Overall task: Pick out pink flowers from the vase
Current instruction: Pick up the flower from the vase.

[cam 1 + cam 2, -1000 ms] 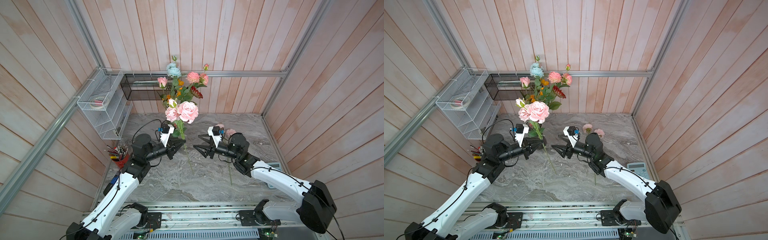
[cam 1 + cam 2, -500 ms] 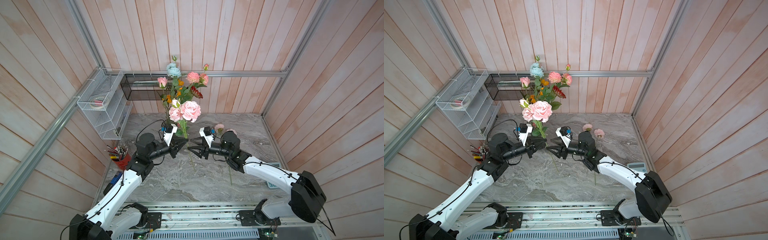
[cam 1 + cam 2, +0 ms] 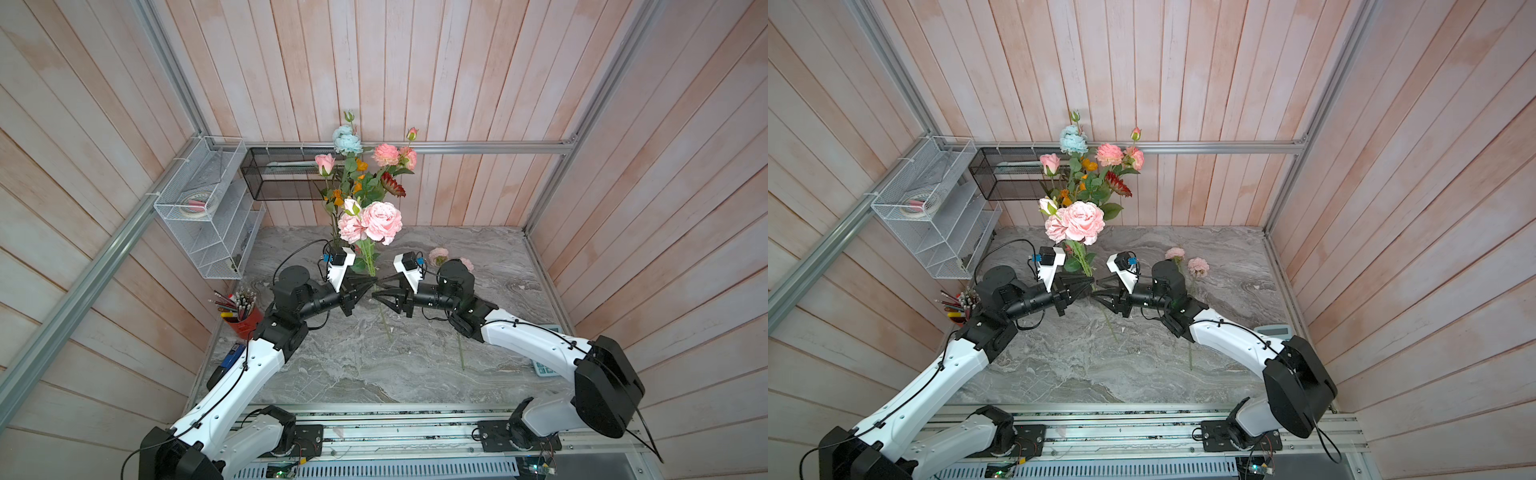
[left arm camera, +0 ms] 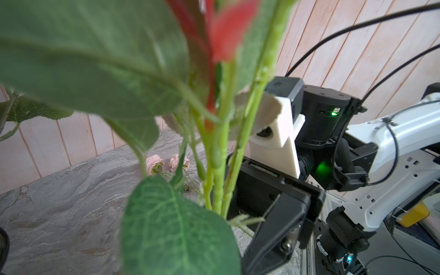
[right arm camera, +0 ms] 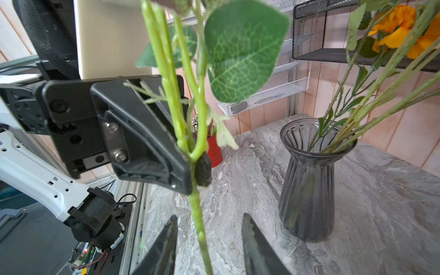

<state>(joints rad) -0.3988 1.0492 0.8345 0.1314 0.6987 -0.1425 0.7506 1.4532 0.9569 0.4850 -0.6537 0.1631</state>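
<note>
My left gripper (image 3: 371, 286) is shut on the green stalk of a bunch of pink flowers (image 3: 379, 221), held upright above the table. In the right wrist view it (image 5: 194, 166) pinches the stalk (image 5: 198, 214) just below a fork. My right gripper (image 5: 209, 216) is open, its fingers on either side of the stalk below that hold, not touching it. In both top views the two grippers meet tip to tip, the right gripper (image 3: 1095, 290) slightly lower. The smoky-grey vase (image 5: 309, 178) stands behind with other stems in it. Two pink flowers (image 3: 439, 255) lie on the table.
A red pencil cup (image 3: 243, 322) stands at the table's left edge. A white wire rack (image 3: 208, 208) and a black mesh shelf (image 3: 282, 176) hang on the walls. A calculator (image 3: 1273, 331) lies at the right edge. Blue, orange and dark red blooms (image 3: 392, 185) stay in the vase.
My right arm has swung left to the held stalk and its jaws have narrowed around it. My left gripper has carried the pink bunch slightly right and stays shut.
</note>
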